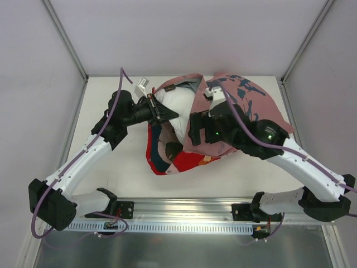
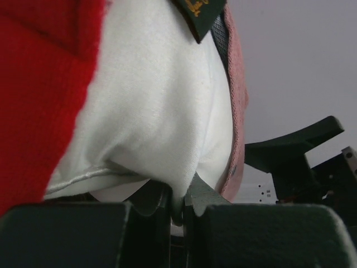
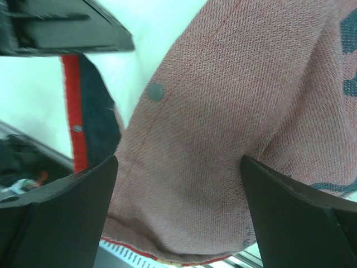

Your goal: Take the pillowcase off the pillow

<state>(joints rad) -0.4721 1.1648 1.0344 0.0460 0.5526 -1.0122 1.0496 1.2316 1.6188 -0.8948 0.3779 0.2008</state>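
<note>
**A:** Where is the pillow (image 1: 178, 103)?

**B:** On the far half of the table (image 1: 131, 173), a little right of the middle. Its left end is bare and white, and the rest lies under the pillowcase (image 1: 254, 100).

**A:** And the pillowcase's edges?

**B:** The pink side is bunched over the right half. It reaches the table's far edge and comes close to the right edge. The open mouth shows red and navy inside and spills toward the near side, short of the rail (image 1: 184, 209).

**A:** What does the left gripper (image 2: 177, 205) have?

**B:** Its jaws are almost together, with a fold of the white pillow pinched between them at the bare left end. Red cloth lies just on one side of the pinch and the pink edge on the other.

**A:** And the right gripper (image 3: 178, 173)?

**B:** It is over the middle of the pillowcase with its fingers spread wide, and pink cloth bulges into the gap. I can't tell whether either finger presses on the cloth. A small grey stud (image 3: 155, 91) sits on the seam nearby.

**A:** Is there room to move?

**B:** There is bare table to the left of the bundle and a strip along the near side. It is tight at the far and right edges, where the walls (image 1: 323, 84) stand.
</note>
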